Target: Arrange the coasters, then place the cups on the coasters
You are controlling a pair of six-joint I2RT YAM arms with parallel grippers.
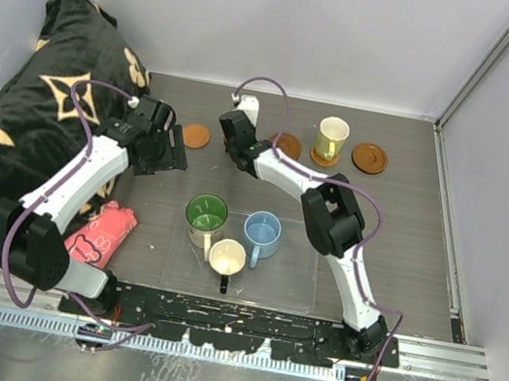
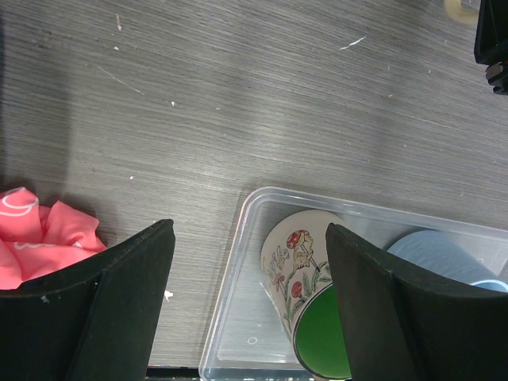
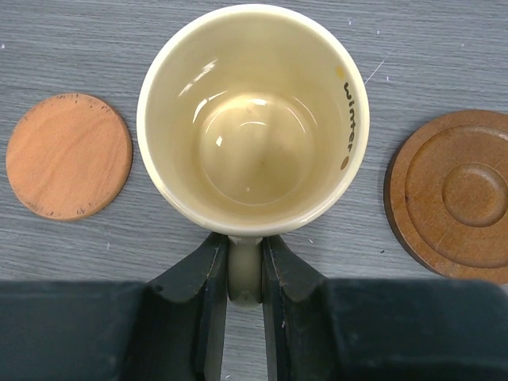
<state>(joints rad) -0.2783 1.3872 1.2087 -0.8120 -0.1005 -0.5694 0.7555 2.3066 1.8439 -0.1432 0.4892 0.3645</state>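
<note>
My right gripper (image 3: 245,262) is shut on the handle of a cream-white cup (image 3: 252,119), (image 1: 248,106). The cup stands upright over bare table between a flat orange-brown coaster (image 3: 69,155), (image 1: 196,136) and a rimmed brown coaster (image 3: 460,194), (image 1: 288,144). A yellow-tan cup (image 1: 332,137) stands on a third coaster (image 1: 323,157), and another coaster (image 1: 370,158) lies bare to its right. My left gripper (image 2: 250,309), (image 1: 173,151) is open with nothing in it, above bare table behind and left of the tray. The green-inside cup (image 2: 298,270), (image 1: 206,214), a light blue cup (image 1: 262,233) and a white-inside cup (image 1: 227,257) stand in the tray.
A clear plastic tray (image 1: 288,290), (image 2: 238,262) lies at the near middle of the table. A pink bag (image 1: 101,233), (image 2: 40,238) lies to its left. A black patterned cloth (image 1: 32,112) is heaped at the far left. Walls close in the table on three sides.
</note>
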